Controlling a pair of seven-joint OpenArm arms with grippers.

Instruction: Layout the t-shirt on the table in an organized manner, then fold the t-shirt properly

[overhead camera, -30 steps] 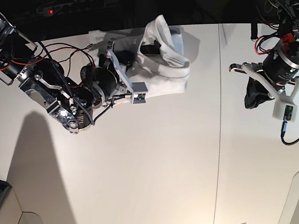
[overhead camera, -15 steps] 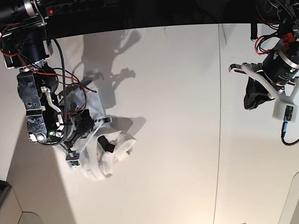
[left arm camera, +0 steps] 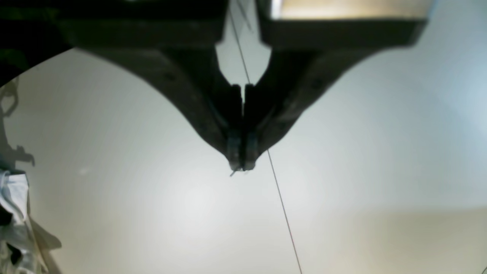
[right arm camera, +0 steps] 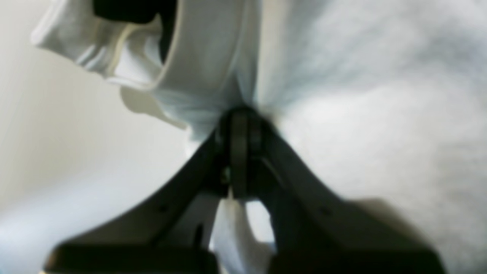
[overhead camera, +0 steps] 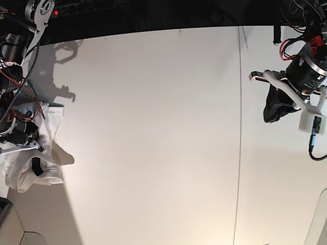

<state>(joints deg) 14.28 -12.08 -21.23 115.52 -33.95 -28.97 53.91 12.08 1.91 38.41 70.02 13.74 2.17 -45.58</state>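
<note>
t-shirt (overhead camera: 31, 159): bunched up, print hidden; cut off by the left edge in the left wrist view
right gripper (right arm camera: 239, 125): blurred, fingertips buried in cloth
left gripper (left arm camera: 240, 160): out of focus
table (overhead camera: 168, 158): near edge cut off

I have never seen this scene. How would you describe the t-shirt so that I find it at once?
Start from the wide off-white table in the base view and go to its left edge, below the right arm. There a bunched white t-shirt hangs from the right gripper, whose jaws are shut on a fold of it. It is the only cloth on the table.
</note>
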